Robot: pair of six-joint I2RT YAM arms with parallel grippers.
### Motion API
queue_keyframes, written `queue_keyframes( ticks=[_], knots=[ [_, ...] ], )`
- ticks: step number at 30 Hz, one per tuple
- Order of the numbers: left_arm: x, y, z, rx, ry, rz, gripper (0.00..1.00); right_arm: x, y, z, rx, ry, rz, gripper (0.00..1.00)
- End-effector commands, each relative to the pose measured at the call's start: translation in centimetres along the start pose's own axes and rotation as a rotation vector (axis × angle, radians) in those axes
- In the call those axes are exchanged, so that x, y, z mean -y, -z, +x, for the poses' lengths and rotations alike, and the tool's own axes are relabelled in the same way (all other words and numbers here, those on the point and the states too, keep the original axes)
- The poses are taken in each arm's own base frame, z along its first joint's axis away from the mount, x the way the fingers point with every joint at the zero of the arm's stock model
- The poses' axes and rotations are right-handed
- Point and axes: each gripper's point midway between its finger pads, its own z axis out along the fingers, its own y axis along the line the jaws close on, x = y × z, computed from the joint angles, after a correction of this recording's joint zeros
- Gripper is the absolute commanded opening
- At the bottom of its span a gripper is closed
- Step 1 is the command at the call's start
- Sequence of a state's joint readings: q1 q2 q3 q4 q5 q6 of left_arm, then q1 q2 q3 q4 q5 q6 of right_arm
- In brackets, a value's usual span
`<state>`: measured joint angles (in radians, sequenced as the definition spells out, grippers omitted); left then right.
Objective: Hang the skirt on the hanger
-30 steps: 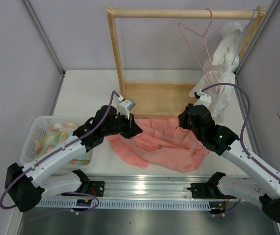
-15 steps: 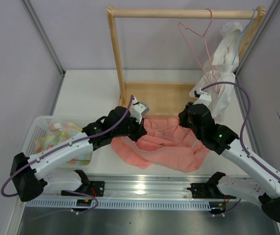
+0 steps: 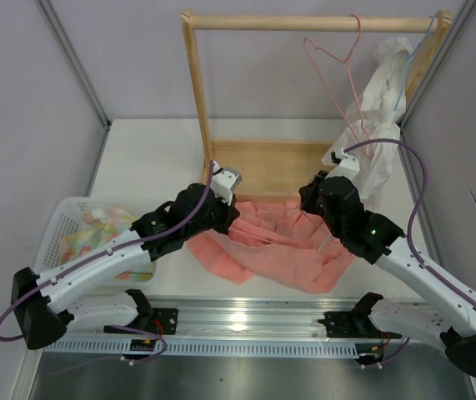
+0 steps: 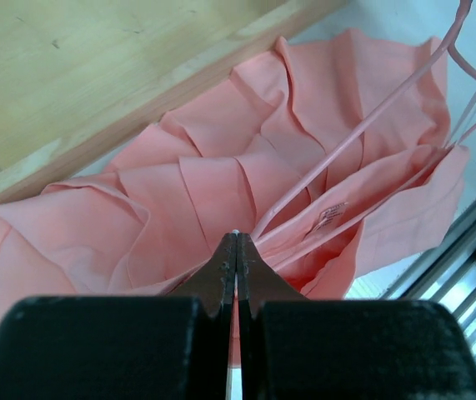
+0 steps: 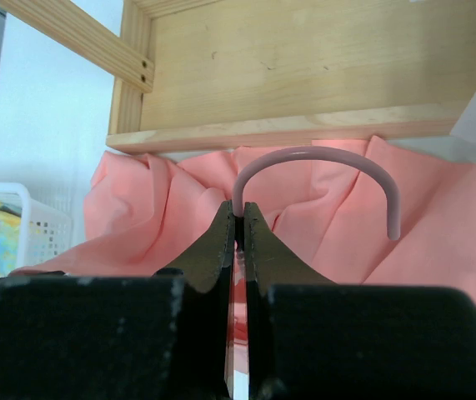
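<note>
The salmon-pink pleated skirt point(image 3: 288, 250) lies bunched on the table in front of the wooden rack. A thin pink hanger point(image 4: 346, 137) lies across its folds, partly tucked under the cloth. My right gripper point(image 3: 308, 200) is at the skirt's far right edge, shut on the hanger just below its curved hook point(image 5: 321, 154). My left gripper point(image 3: 231, 215) is at the skirt's far left side, jaws shut. Its tips point(image 4: 236, 237) are held well above the table, where the hanger's wires meet. Whether they pinch cloth is not visible.
The wooden rack point(image 3: 196, 83) has a flat base point(image 3: 263, 167) just behind the skirt. On its rail hang a second pink hanger point(image 3: 338, 67) and a white garment point(image 3: 379, 108). A white basket point(image 3: 71, 225) of pastel cloth sits left. A metal rail point(image 3: 238, 321) runs along the front edge.
The left gripper swung right over the skirt, then came back a little to the left. The skirt's near-left folds shifted with it. The right arm barely moved.
</note>
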<state>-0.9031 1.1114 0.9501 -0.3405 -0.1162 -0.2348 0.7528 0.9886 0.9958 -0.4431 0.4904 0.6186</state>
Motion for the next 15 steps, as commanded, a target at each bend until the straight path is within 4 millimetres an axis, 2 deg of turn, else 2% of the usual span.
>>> queue_keyframes(
  ticks=[1,7,15],
  knots=[
    [-0.6,1.3,-1.5,0.07,0.016,-0.041,0.0,-2.3,1.3,-5.8,0.197,-0.177,-0.069,0.0],
    [-0.3,2.4,-4.5,0.143,0.034,-0.039,0.0,-4.4,2.1,-8.3,0.242,-0.196,-0.137,0.0],
    [-1.7,3.4,-7.6,0.215,0.069,-0.138,0.0,-6.8,4.1,-12.0,0.325,-0.199,-0.219,0.0]
  ],
)
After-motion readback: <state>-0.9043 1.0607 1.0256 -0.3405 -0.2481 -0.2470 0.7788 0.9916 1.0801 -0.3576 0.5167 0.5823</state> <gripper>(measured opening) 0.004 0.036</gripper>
